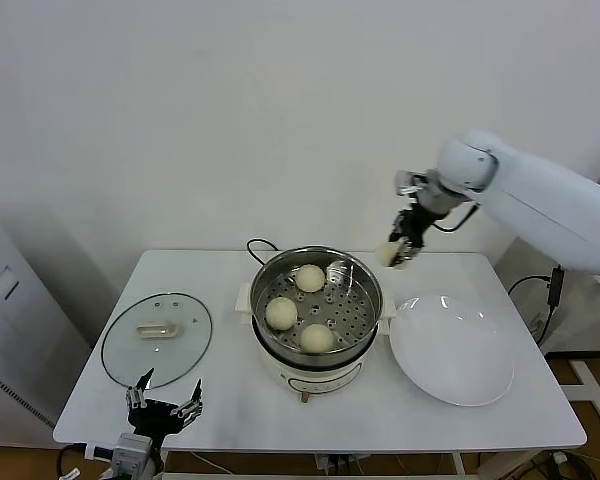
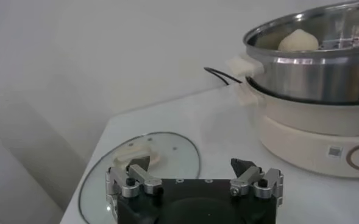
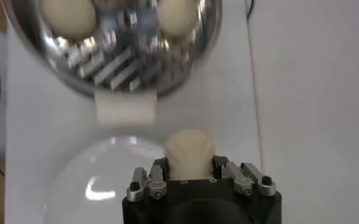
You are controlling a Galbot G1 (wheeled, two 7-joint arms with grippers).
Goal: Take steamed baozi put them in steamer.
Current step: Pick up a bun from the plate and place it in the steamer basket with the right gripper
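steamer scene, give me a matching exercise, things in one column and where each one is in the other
Things:
1. glass lid
2. white plate
3. fourth baozi
4. left tool

Places:
A. held in the right tool, in the air above the table
B. flat on the table at the steamer's left
C. open, low at the table's front edge
D. on the table at the steamer's right

Pairs: 1-B, 2-D, 3-A, 4-C

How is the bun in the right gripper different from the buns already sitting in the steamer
The held baozi hangs in the air, pinched by the right gripper beside the steamer; the three baozi in the steamer rest on its perforated floor. The held one is partly hidden by fingers, while those three lie fully exposed. The held one sits outside the rim, the others inside. All are smooth, round and cream-white.
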